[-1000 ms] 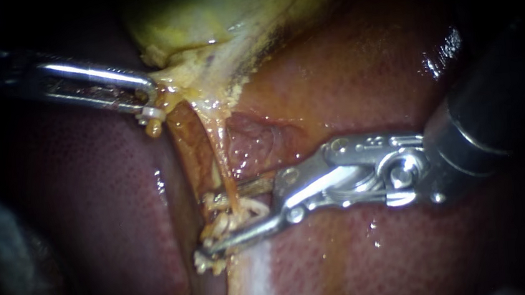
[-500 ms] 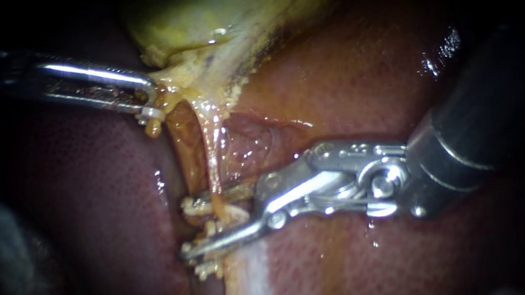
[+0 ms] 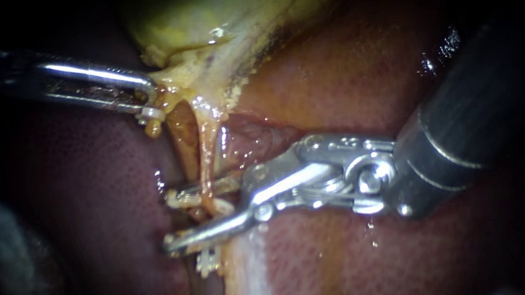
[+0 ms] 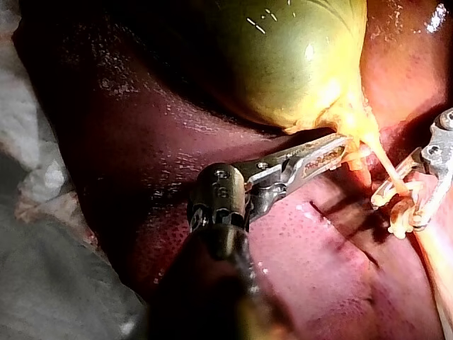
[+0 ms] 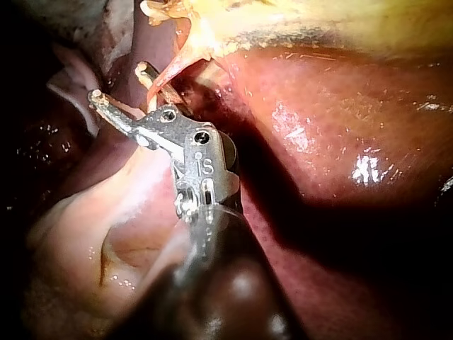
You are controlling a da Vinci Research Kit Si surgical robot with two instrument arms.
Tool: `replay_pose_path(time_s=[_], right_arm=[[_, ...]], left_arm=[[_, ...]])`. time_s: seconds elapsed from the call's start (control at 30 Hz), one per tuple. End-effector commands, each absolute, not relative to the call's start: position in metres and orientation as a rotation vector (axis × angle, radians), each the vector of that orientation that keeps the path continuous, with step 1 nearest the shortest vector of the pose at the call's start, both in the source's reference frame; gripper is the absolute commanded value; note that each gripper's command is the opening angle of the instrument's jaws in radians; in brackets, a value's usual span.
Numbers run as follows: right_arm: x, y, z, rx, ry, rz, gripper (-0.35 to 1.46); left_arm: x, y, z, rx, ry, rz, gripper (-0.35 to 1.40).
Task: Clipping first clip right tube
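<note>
Tube (image 3: 205,155), a thin glistening yellow strand, drops from the gallbladder's (image 3: 202,14) ragged fatty neck at upper centre of the endoscope view to frame centre. There it passes between the wide-parted steel jaws of the right instrument (image 3: 169,221) over stippled red liver (image 3: 343,66), while the left instrument (image 3: 147,106), upper left, clamps the gallbladder neck. Left wrist view: the left instrument's (image 4: 340,145) toothed jaws pinch the smooth green gallbladder's (image 4: 290,57) neck, with the tube (image 4: 386,163) just ahead. Right wrist view: the right instrument's (image 5: 119,83) jaws gape astride the tube (image 5: 173,74).
</note>
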State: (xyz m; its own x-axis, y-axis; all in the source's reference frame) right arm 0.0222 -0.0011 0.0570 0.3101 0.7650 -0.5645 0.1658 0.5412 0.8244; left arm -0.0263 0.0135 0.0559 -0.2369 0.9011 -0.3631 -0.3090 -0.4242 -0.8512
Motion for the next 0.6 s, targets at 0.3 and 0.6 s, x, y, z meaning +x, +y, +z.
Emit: replay_pose_path(time_s=[0.3, 0.6], right_arm=[[0.0213, -0.0024, 0.0555, 1.03, 1.2, 0.464, 0.5], [0.0209, -0.0042, 0.0526, 1.145, 1.21, 0.421, 0.46]], left_arm=[[-0.0263, 0.0135, 0.0558, -1.125, -0.824, 1.787, -0.35], [-0.0262, 0.0134, 0.0558, -1.125, -0.824, 1.787, -0.35]])
